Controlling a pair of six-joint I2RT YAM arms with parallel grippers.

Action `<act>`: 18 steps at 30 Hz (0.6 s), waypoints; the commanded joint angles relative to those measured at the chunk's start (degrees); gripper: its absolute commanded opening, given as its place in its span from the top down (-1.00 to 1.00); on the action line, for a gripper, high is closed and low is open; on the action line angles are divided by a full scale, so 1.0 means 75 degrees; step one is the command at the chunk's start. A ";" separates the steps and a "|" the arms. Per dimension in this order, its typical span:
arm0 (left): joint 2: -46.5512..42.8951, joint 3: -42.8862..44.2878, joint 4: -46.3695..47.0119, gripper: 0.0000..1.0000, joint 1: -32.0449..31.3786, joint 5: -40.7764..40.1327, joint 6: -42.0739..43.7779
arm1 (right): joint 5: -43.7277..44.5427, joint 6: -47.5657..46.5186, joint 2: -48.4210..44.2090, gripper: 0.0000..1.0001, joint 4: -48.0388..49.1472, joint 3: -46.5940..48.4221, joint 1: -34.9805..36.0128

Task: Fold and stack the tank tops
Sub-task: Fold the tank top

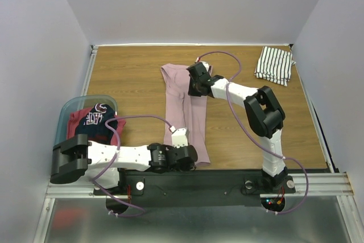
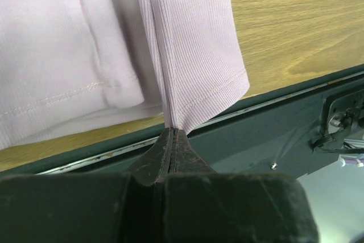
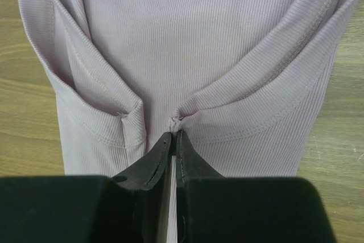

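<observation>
Top external: the dusty pink tank top lies lengthwise mid-counter. Left claw is clenched on its near hem, right claw clenched on its armhole edge. The striped tank top sits folded at the far right corner; the navy top is in the tub.

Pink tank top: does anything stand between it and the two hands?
Nothing visible does. The left hand is shut on the near hem of the pink tank top and the right hand on its far end.
</observation>
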 commanded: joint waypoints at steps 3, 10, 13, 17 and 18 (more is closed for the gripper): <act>-0.0301 -0.0206 -0.0407 1.00 0.0024 0.0000 -0.0122 | 0.0384 0.0050 0.0153 0.99 0.0148 0.0523 0.0059; -0.0464 0.0028 -0.0793 0.70 0.0047 -0.0198 0.0030 | 0.0291 -0.0009 0.0025 0.55 0.0125 0.0524 0.0106; -0.0826 0.0215 -0.0887 0.30 0.0059 -0.0350 0.0136 | 0.0186 -0.0138 -0.0186 0.18 0.0125 0.0605 0.0106; -0.1378 0.0566 -0.1097 0.17 0.0070 -0.0806 0.0276 | 0.0208 -0.0325 -0.0537 -0.17 0.0090 0.0653 0.0106; -0.1449 0.0753 -0.1307 0.16 0.0105 -0.0901 0.0300 | 0.0255 -0.0337 -0.0643 -0.19 0.0078 0.0606 0.0106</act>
